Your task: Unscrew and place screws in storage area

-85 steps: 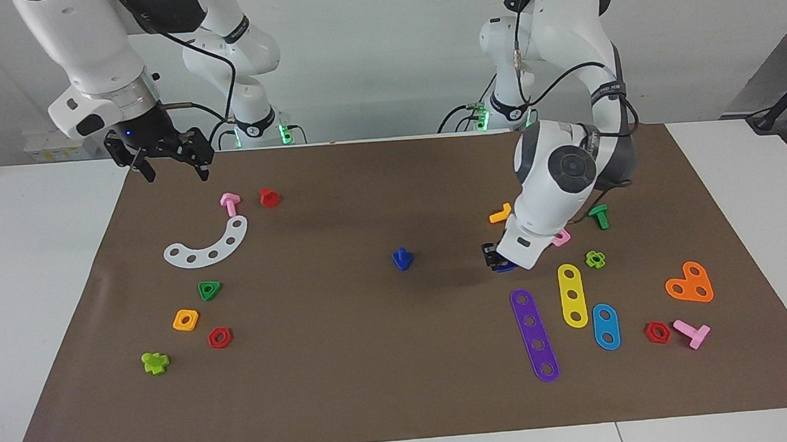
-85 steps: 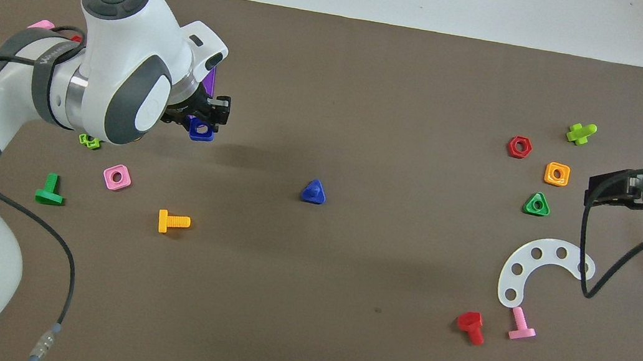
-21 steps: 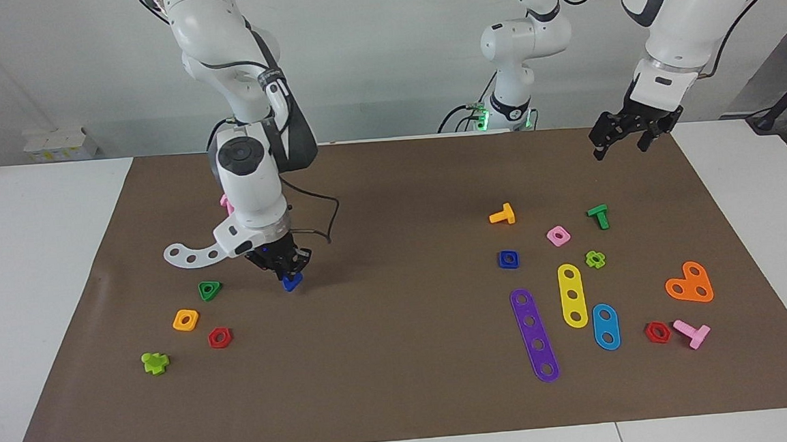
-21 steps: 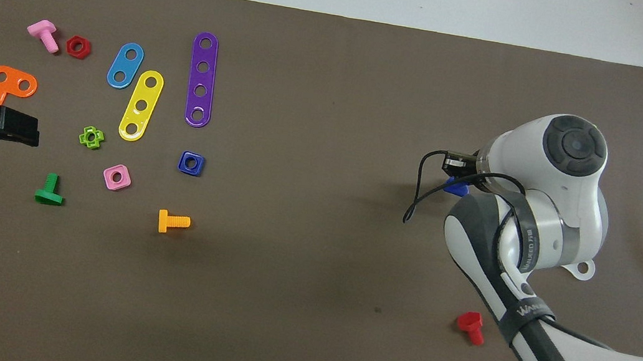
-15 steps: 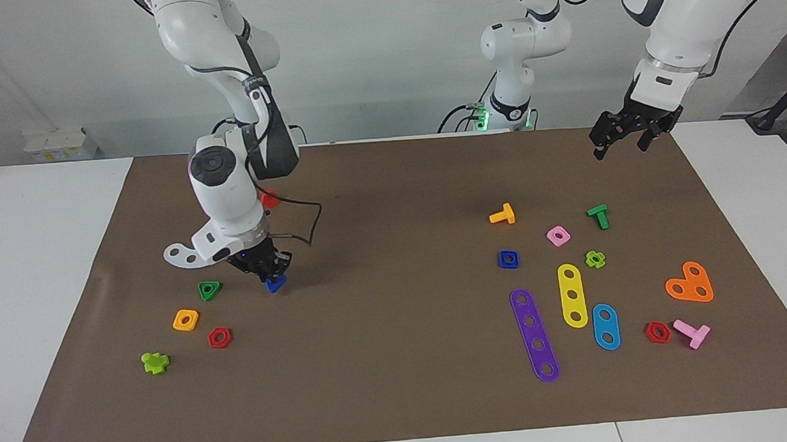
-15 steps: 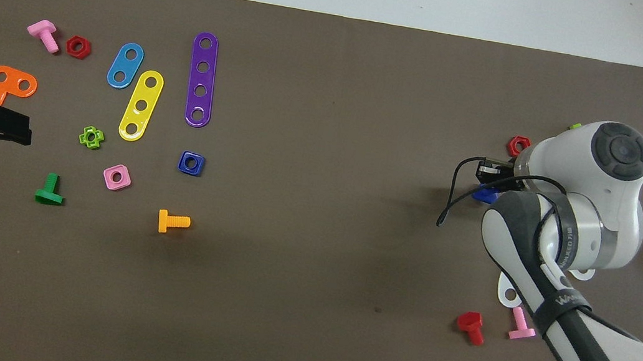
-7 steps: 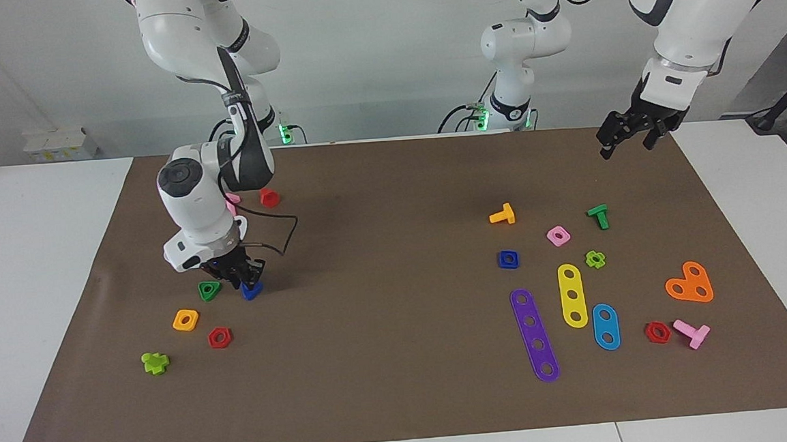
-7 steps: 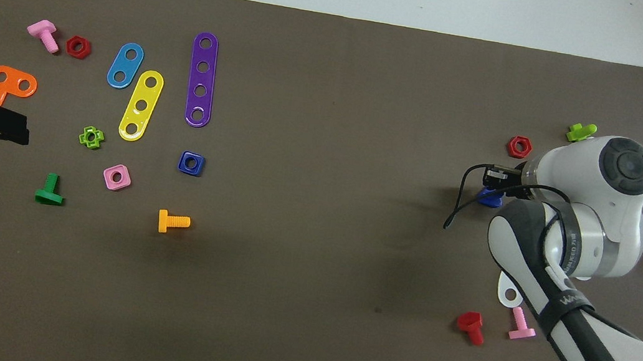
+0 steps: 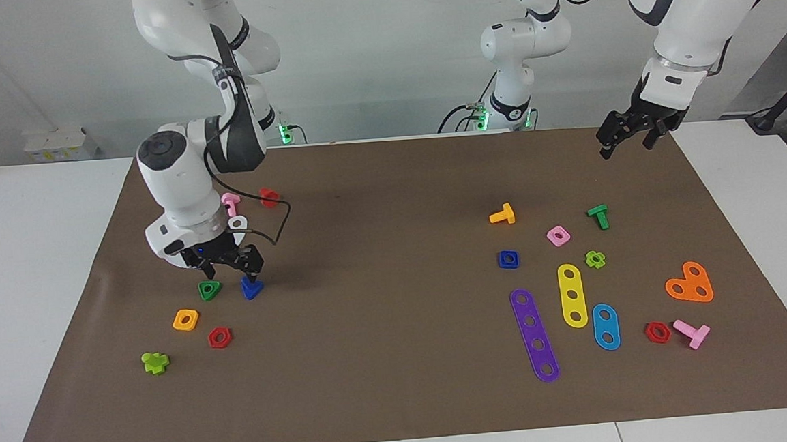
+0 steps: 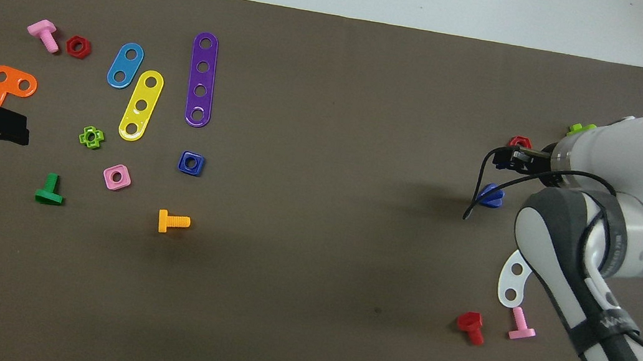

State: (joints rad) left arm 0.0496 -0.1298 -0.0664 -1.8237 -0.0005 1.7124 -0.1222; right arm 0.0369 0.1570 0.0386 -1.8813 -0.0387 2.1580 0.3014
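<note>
The dark-blue screw [image 9: 251, 288] with the triangular head lies on the brown mat [image 9: 388, 358] toward the right arm's end, right beside a green triangular nut [image 9: 209, 290]; it also shows in the overhead view [image 10: 490, 195]. My right gripper [image 9: 230, 266] hangs open just above the screw and the green nut, holding nothing; in the overhead view [image 10: 510, 158] it is partly under the arm. The matching blue square nut [image 9: 508, 259] [image 10: 191, 163] lies apart toward the left arm's end. My left gripper [image 9: 624, 142] waits open and empty, raised over the mat's corner.
Near the screw lie an orange square nut [image 9: 186, 320], a red hex nut [image 9: 219, 337], a lime cross piece [image 9: 155, 363], a pink screw [image 9: 230, 202], a red screw [image 9: 269, 197]. Purple [image 9: 534, 335], yellow [image 9: 572, 295] and light-blue [image 9: 605, 326] plates lie toward the left arm's end.
My right gripper carried the blue screw toward the right arm's end, set it down beside the green triangular nut, opened and lifted off it. The left arm opened its gripper, rose and moved aside.
</note>
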